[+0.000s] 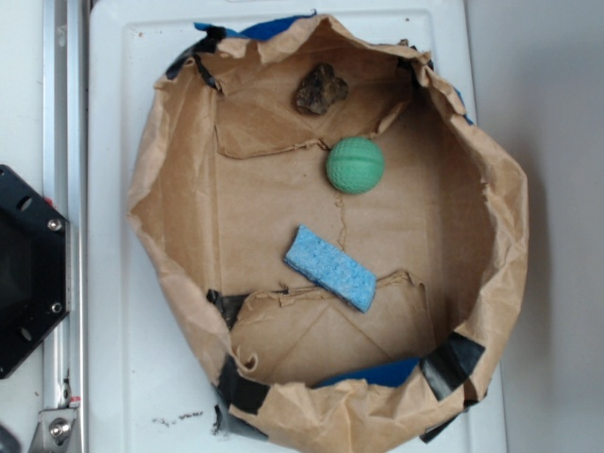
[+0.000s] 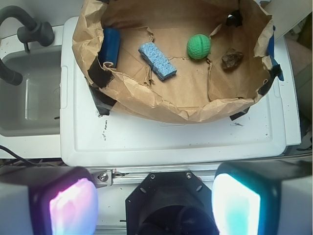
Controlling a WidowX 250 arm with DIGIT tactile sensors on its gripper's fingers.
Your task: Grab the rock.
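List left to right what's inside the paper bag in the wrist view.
blue roll → sponge → green ball → rock

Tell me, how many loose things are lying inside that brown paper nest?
3. The rock lies near the paper wall, the green ball sits close beside it, and the blue sponge lies flat mid-floor. Folds could hide something small.
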